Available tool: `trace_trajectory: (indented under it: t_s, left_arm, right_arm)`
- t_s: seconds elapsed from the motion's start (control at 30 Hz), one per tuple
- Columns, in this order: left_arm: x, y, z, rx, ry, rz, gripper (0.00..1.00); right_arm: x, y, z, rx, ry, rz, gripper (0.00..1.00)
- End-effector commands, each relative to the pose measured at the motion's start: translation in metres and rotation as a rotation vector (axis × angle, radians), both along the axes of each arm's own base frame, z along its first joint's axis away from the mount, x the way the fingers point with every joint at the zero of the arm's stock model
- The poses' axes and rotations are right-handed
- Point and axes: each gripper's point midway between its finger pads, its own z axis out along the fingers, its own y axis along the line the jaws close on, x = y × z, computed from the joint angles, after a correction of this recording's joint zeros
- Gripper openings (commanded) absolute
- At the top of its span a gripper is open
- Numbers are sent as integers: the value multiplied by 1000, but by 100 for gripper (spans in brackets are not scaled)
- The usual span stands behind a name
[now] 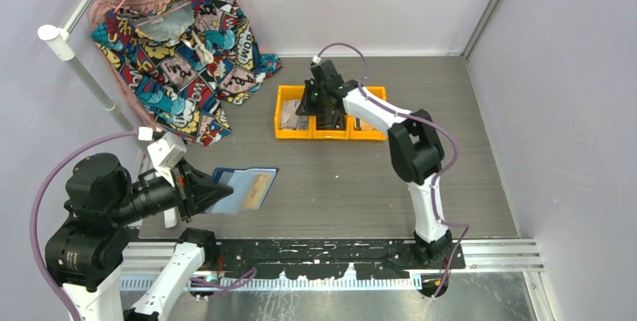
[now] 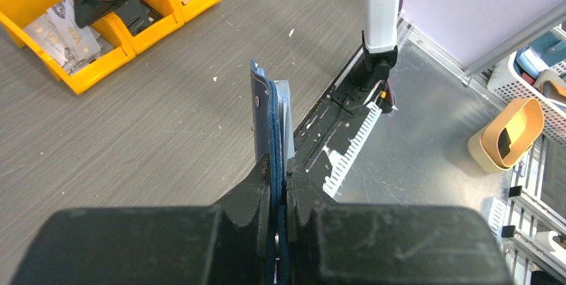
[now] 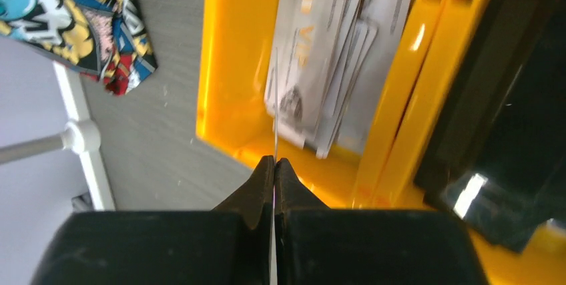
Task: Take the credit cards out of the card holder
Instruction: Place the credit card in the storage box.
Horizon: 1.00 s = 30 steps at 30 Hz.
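From the top, the left tool [image 1: 201, 192] is pinching the open card holder [image 1: 248, 188] by its left edge, and the holder is sticking out to the right over the bench [image 1: 338, 186]. The right tool [image 1: 323, 116] is hanging over the yellow bins [image 1: 289, 131], well apart from the holder.

In the left wrist view, the card holder [image 2: 270, 118] is standing edge-on between the pressed fingers of the left tool [image 2: 280, 181].

In the right wrist view, the right tool [image 3: 274, 165] is pinching one thin card [image 3: 275, 98] edge-on, above the credit cards [image 3: 314, 51] lying in one bin [image 3: 223, 65].
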Motion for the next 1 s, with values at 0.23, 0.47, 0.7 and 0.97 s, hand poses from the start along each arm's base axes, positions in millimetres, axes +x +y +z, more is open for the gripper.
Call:
trace_trajectory:
  t_s: [0.23,0.47,0.7,0.97]
  left_arm:
    - [-2,3,5,21,-54,1,0]
    - [-2,3,10,8,-76,12,0]
    - [13,0,36,-71,-140,57,0]
    - [50,1,78,-224,-194,175,0]
  right_arm:
    - [67,32,8,-2,-115,8,1]
    - [59,37,53,71,-158,23,41]
    - [-8,23,166,292,-310,49,74]
    - [-158,5,266,824,-412,211,99]
